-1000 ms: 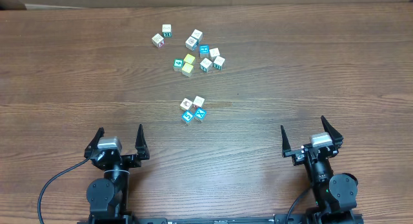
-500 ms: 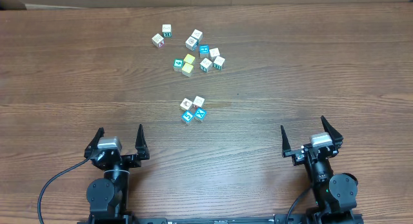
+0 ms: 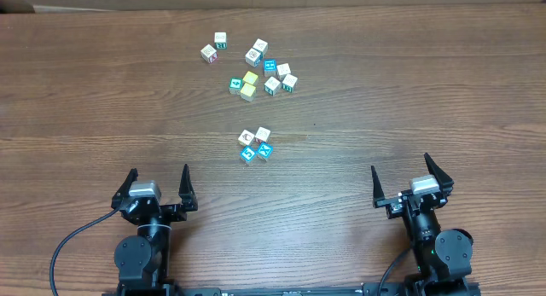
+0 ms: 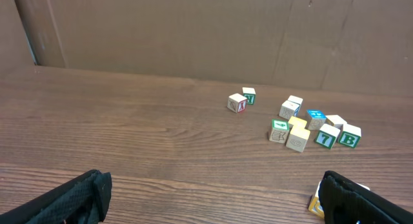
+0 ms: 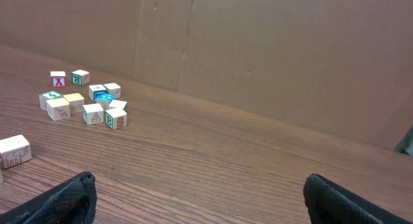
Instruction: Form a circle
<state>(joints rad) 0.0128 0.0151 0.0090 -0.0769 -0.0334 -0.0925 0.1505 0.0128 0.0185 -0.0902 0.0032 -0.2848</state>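
Left pincer [image 3: 158, 171], right pincer [image 3: 401, 165] overhead: both released, empty; four-cube group [image 3: 255, 145] ahead, between them. Left wrist: group clipped beside right finger [image 4: 368, 201]. Right wrist: one cube [image 5: 14, 150] ahead of left finger [image 5: 58, 201]. Likely light, rigid; pinch flat sides.

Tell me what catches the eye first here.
A loose scatter of white, cyan and yellow cubes sits far-centre on the wooden table. Nearer, a cluster of four cubes lies apart, no ring yet. The left gripper and right gripper stand open at the near edge.
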